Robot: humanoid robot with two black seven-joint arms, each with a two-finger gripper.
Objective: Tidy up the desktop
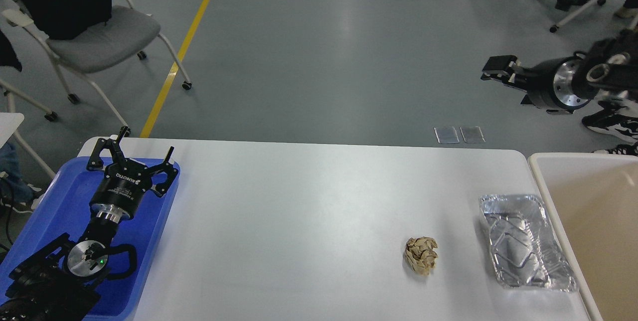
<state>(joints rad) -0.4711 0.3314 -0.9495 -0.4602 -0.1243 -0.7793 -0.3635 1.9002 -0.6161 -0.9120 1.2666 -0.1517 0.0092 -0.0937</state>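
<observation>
The white desktop (309, 201) holds a crumpled brown paper ball (421, 255) at the front right and an empty foil tray (523, 241) to the right of it. My left gripper (143, 145) is open and empty, hovering over the far end of the blue tray (45, 211) at the left. My right gripper (498, 66) is raised beyond the table's far right corner and points left. It is seen side-on, so its fingers cannot be told apart. It is well apart from the ball and the foil tray.
A beige bin with a white rim (538, 176) stands against the table's right edge. A grey chair (99, 37) stands on the floor at the far left. A yellow floor line (184, 47) runs beyond the table.
</observation>
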